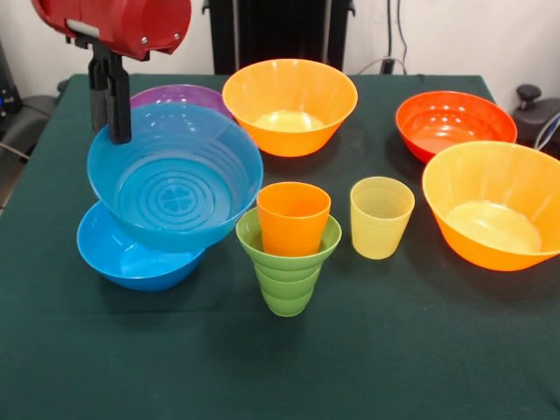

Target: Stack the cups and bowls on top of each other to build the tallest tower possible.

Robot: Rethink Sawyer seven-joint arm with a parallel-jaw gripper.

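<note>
A dark green tabletop [105,367] carries scattered cups and bowls. The tower [289,249] is barely begun: an orange cup [292,217] nests in the green cup [287,273] near the middle. The tool [110,98] is clamped on the rim of a translucent blue bowl [175,179], held tilted above another blue bowl [127,254]. The yellow cup [381,217], purple bowl [179,95], red bowl [453,124] and two orange bowls [290,105] remain unstacked.

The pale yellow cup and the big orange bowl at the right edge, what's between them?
Nothing: in the front view only bare green tablecloth separates the pale yellow cup from the big orange bowl.
</note>
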